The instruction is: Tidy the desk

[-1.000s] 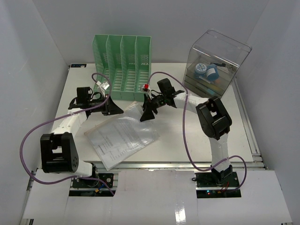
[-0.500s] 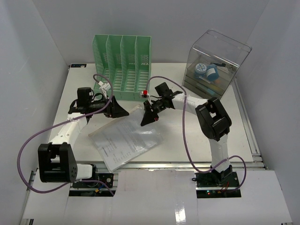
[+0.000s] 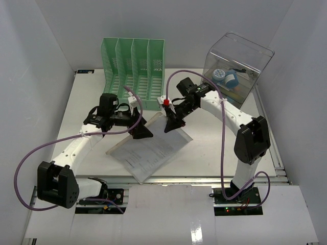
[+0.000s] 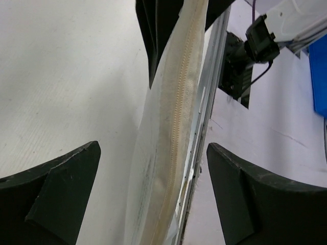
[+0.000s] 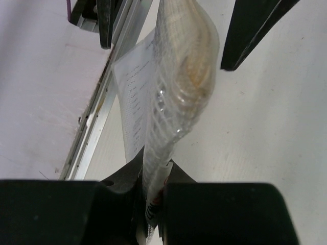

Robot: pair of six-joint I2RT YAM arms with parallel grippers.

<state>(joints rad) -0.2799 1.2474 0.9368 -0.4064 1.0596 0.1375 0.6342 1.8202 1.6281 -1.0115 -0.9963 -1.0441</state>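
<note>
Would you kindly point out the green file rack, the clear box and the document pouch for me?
green file rack (image 3: 134, 71), top view, on its middle dividers.
clear box (image 3: 237, 56), top view, on its upper front wall.
document pouch (image 4: 178, 102), left wrist view, on its zipper.

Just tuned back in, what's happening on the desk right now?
The right gripper is shut on one edge of a zippered document pouch with printed sheets inside, holding that edge up off the desk. The left gripper is open, its fingers on either side of the pouch without gripping it. The green file rack stands at the back, with a clear box to its right.
</note>
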